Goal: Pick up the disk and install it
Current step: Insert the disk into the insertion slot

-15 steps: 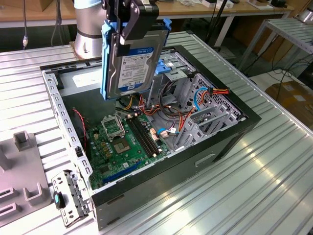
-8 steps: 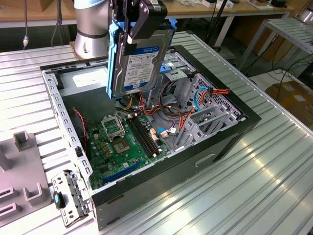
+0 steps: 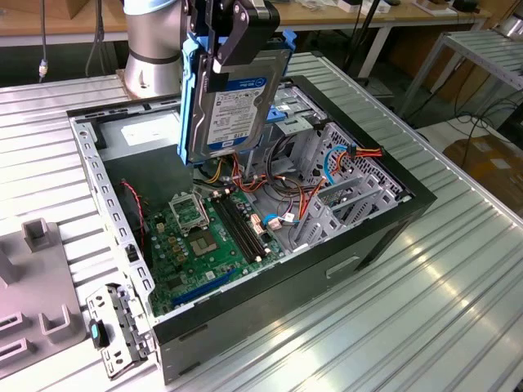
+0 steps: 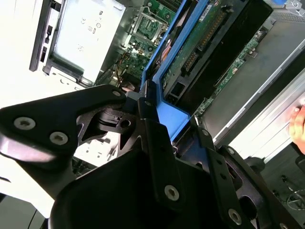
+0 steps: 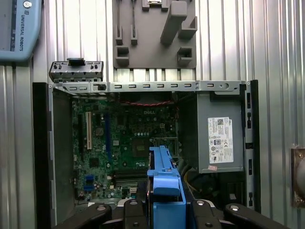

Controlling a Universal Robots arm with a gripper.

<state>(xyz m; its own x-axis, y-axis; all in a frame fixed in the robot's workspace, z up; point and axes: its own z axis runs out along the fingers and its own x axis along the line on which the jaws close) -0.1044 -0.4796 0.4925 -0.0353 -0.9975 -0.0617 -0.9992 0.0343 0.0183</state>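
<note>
The open computer case (image 3: 245,318) on the worktop (image 3: 425,310) holds a green motherboard (image 3: 204,237) and coloured cables (image 3: 245,175). Above it, the gripper (image 3: 225,57) is clamped on the disk (image 3: 233,106), which hangs upright: silver, with a white-blue label and blue side rails.

Silver rectangular metal disk (image 3: 263,67): white-blue label (image 3: 233,113), blue plastic rails (image 3: 189,98). Green flat motherboard (image 3: 204,241). Black metal computer case (image 3: 270,314). Ribbed silver counter (image 3: 425,310).
</note>
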